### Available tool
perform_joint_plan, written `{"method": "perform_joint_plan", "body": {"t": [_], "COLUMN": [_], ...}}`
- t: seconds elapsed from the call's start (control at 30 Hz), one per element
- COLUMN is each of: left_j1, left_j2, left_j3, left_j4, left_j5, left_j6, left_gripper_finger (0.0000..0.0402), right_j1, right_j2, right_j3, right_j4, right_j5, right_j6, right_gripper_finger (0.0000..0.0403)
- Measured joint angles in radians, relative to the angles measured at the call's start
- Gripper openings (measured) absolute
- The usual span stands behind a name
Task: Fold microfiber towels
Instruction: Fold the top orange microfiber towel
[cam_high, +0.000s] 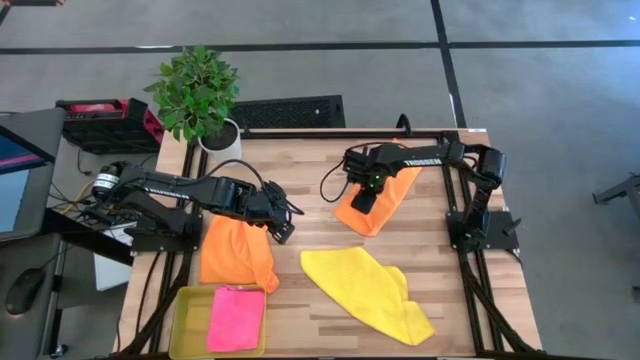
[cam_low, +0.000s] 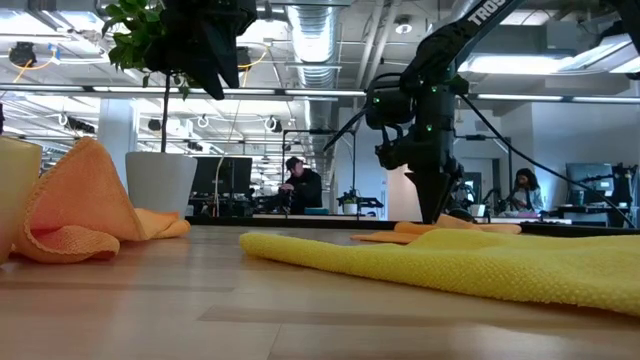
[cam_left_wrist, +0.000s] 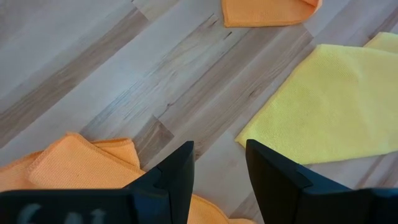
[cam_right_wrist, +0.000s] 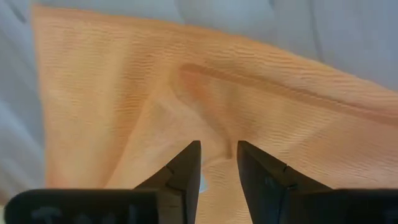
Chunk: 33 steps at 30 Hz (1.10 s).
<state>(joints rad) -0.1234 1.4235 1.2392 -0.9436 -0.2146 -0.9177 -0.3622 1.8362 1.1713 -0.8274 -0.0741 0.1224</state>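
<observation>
Right gripper (cam_right_wrist: 217, 158): jaws set to a narrow gap, tips down on the far orange towel (cam_high: 378, 205), a small raised pucker of cloth between them; whether the fabric is actually pinched cannot be told. That towel lies partly folded at the far right of the worktop (cam_high: 300, 185), its ribbed weave and a stitched hem line plain in the right wrist view. Left gripper (cam_left_wrist: 219, 163): jaws parted by a moderate gap, nothing between them, poised over bare wood just beside the near orange towel (cam_high: 237, 252), which is bunched in soft rounded folds at the left side. The yellow towel (cam_high: 368, 292) lies spread and loosely creased at the near centre-right, one corner pointing toward the left gripper, its nap fine and looped. The pink towel (cam_high: 236, 318) sits folded square inside the translucent yellow-green tray (cam_high: 185, 322) at the near left corner. The worktop is pale wood planking with darker strips. A potted plant (cam_high: 197, 95) in a white pot stands at the far left edge.
</observation>
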Motion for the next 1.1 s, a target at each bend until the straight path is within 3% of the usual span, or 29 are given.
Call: {"method": "perform_joint_plan", "body": {"t": [0.93,1.1], "left_j1": [0.000,0.000], "left_j2": [0.000,0.000], "left_j3": [0.000,0.000], "left_j4": [0.000,0.000], "left_j5": [0.000,0.000], "left_j6": [-0.001,-0.001], "left_gripper_finger": [0.0137,0.0137], "right_j1": [0.001,0.001], "right_j2": [0.000,0.000], "right_j3": [0.000,0.000], "right_j4": [0.010,0.010], "right_j5": [0.018,-0.033], "right_j6": [-0.018,-0.018], "right_gripper_finger": [0.0120,0.0120]}}
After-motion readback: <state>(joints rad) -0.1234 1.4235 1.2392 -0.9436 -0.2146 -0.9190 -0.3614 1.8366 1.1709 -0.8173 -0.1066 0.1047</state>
